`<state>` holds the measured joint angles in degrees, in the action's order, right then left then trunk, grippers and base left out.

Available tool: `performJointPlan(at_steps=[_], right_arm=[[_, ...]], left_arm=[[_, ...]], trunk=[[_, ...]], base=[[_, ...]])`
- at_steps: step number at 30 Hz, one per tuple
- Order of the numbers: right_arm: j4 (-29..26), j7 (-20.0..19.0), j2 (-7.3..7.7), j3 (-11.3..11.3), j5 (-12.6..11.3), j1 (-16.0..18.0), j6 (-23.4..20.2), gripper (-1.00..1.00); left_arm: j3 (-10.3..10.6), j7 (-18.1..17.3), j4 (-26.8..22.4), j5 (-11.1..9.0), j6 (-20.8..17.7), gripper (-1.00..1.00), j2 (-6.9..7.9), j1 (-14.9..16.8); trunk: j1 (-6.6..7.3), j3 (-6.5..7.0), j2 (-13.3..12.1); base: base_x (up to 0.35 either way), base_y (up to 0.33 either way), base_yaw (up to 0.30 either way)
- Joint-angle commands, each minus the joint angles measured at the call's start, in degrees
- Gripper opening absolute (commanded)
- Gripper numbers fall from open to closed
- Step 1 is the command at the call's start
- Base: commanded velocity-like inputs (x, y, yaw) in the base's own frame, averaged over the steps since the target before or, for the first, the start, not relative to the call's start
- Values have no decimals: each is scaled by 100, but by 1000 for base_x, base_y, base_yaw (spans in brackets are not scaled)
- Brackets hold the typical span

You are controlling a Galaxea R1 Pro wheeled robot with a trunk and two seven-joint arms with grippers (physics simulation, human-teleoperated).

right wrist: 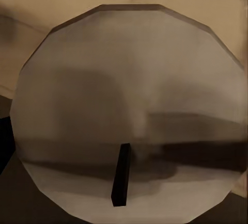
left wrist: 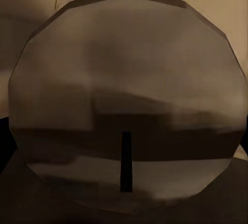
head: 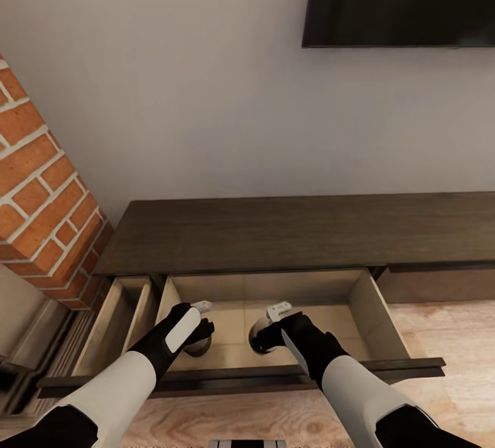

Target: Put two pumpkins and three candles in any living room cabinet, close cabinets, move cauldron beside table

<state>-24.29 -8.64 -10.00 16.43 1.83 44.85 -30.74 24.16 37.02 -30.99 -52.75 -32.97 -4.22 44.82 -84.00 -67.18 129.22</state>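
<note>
cabinet (head: 275,231) mid-frame, wide drawer (head: 364,310) open | left gripper (head: 199,338) and right gripper (head: 265,334) inside drawer, lower centre | each clamped on a candle (left wrist: 124,105) (right wrist: 129,110)

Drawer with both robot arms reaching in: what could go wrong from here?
1. The left gripper and right gripper sit close together in the wide drawer, so the arms could knock each other when pulling out.
2. The left candle and right candle sit very near the wrist cameras; a clumsy release might tip one.
3. The narrow drawer beside it is also open and could be forgotten.
</note>
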Motion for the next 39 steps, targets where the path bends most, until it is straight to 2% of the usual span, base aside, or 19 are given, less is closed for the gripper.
performJointPlan(at_steps=[1, 7, 31, 39], right_arm=[[-27, 8, 0, 1, -16, -2, -4, -100], [-232, 179, 0, 9, -19, -2, -2, -100], [-270, 187, 0, 5, -25, -2, -26, -100], [-269, 187, 0, 5, -25, -2, -26, -100]], left_arm=[[-1, -1, -2, 2, 1, -100, 0, 0], [-8, -1, -4, 2, 1, -100, 0, 0], [-26, -3, -48, 2, 1, -100, 1, 0], [-8, -1, -65, 2, 1, -100, -5, 0]], trunk=[[0, -10, 0], [0, -50, 0], [0, -69, 0], [-176, -214, 321]], base=[[0, 0, 0], [0, 0, 0], [0, 0, 46], [0, 0, 0]])
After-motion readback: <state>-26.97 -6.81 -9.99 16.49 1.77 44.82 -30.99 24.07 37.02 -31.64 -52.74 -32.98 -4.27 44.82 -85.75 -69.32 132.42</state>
